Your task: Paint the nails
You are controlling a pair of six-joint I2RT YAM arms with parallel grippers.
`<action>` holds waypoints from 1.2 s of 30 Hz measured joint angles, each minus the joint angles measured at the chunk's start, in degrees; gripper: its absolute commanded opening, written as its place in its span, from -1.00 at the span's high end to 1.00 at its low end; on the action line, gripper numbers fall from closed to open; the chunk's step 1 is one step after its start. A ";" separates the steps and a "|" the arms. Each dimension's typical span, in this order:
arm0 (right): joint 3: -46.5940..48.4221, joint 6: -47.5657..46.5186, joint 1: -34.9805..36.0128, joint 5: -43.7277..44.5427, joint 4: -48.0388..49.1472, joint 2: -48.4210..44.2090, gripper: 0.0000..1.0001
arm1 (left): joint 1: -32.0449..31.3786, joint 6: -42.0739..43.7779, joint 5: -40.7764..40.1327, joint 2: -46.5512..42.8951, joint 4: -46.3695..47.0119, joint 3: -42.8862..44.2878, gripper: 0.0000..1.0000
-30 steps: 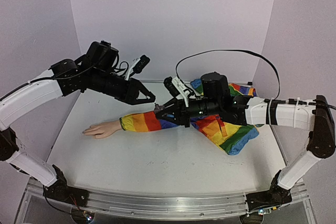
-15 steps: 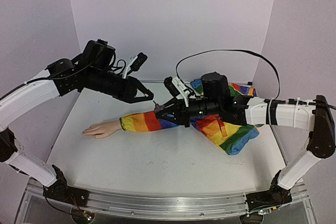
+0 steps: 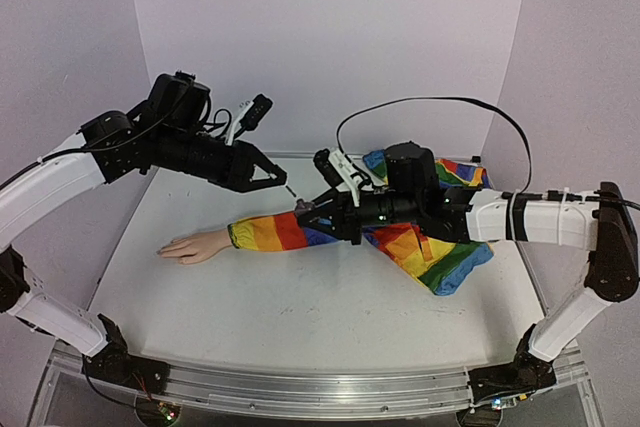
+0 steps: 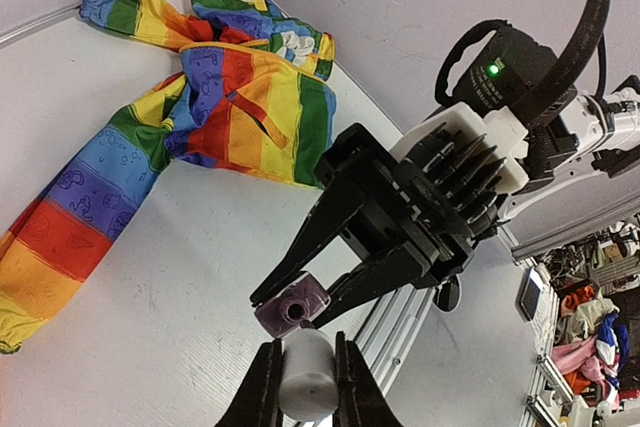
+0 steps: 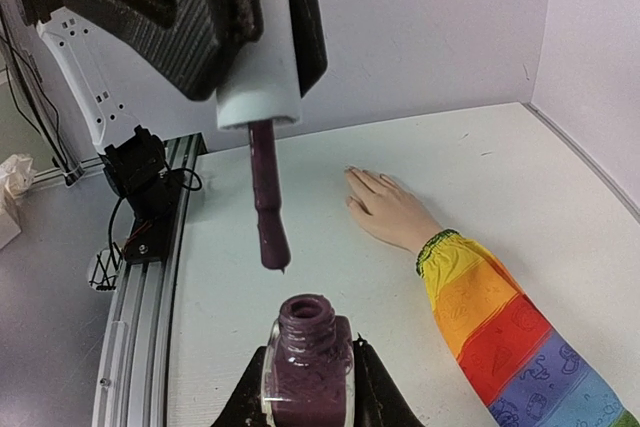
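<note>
Open path to mannequin hand from near edge; right end effector, bottle crowd space above sleeve.

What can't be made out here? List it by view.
- Nails: too small in top and right wrist views to tell which are painted.
- Brush: hidden behind its cap in the left wrist view.
- Polish bottle: base cut off by the right wrist view's lower edge.
- Mannequin hand: outside the left wrist view.
</note>
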 measured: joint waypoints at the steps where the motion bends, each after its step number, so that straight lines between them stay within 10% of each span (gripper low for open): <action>1: -0.15 0.00 0.00 0.13 0.26 0.00 1.00 | 0.13 0.00 -0.13 -0.11 -0.02 -0.11 1.00; 11: -5.84 -0.02 -0.50 5.60 0.94 -5.22 1.00 | 7.50 -1.95 -1.07 -5.88 -2.25 -6.08 1.00; 26: -12.57 -0.46 -8.07 5.81 2.05 -15.34 1.00 | 38.84 -6.54 -2.80 -17.68 -15.82 -29.16 1.00; 36: -13.35 -0.46 -10.16 4.28 1.88 -15.32 1.00 | 44.22 -7.34 -8.31 -16.85 -15.93 -33.16 1.00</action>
